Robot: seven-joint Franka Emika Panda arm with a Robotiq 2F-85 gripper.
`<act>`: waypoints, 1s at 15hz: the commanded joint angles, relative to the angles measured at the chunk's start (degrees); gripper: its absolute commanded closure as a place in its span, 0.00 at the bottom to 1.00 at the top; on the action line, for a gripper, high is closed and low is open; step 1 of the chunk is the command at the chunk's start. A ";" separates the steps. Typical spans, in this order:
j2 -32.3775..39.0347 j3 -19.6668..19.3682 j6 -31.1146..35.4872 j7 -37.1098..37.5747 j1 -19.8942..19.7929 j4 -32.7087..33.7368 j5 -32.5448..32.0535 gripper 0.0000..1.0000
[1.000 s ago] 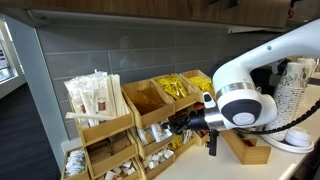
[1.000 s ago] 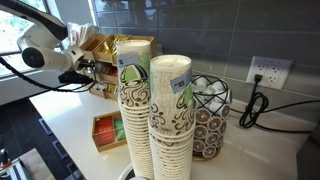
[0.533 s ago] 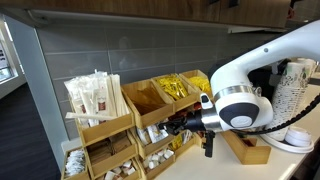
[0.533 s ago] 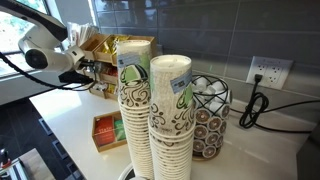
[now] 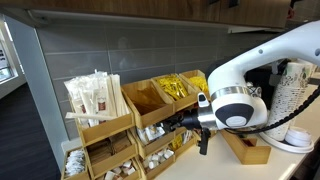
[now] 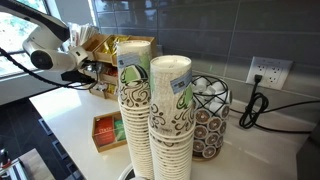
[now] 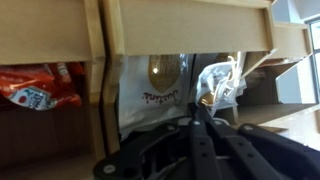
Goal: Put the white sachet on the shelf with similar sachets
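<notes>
The bamboo shelf (image 5: 110,128) has three stepped tiers of bins; it also shows in an exterior view (image 6: 100,50) behind the arm. Heaps of white similar sachets (image 5: 153,134) lie in its middle and lower bins. My gripper (image 5: 172,124) is at the front of the middle tier. In the wrist view its fingers (image 7: 200,118) are pressed together on a small white sachet (image 7: 216,84) at their tips, right in front of a bin. A larger white packet with brown print (image 7: 158,88) fills the bin behind it.
The top tier holds long white-wrapped sticks (image 5: 95,96) and yellow packets (image 5: 180,88). Red packets (image 7: 35,85) lie in the neighbouring bin. Tall stacks of paper cups (image 6: 150,110), a low wooden tray (image 6: 105,130) and a wire basket of pods (image 6: 207,112) stand on the counter.
The arm has shifted slightly left, bringing the gripper closer into the middle tier of the shelf. The fingers stay shut.
</notes>
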 commanded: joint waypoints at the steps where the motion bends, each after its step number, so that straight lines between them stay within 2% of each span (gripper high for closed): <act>1: -1.29 4.83 -2.68 2.71 -5.27 0.38 0.00 1.00; 6: -1.66 9.52 -3.41 2.15 -8.34 -0.14 0.00 1.00; 7: -1.85 10.19 -3.48 2.23 -8.83 -0.20 0.00 0.82; 8: -2.30 10.67 -3.71 2.50 -9.26 -0.32 0.00 0.72; 15: -5.97 13.21 -4.72 4.32 -11.98 -0.97 0.00 0.22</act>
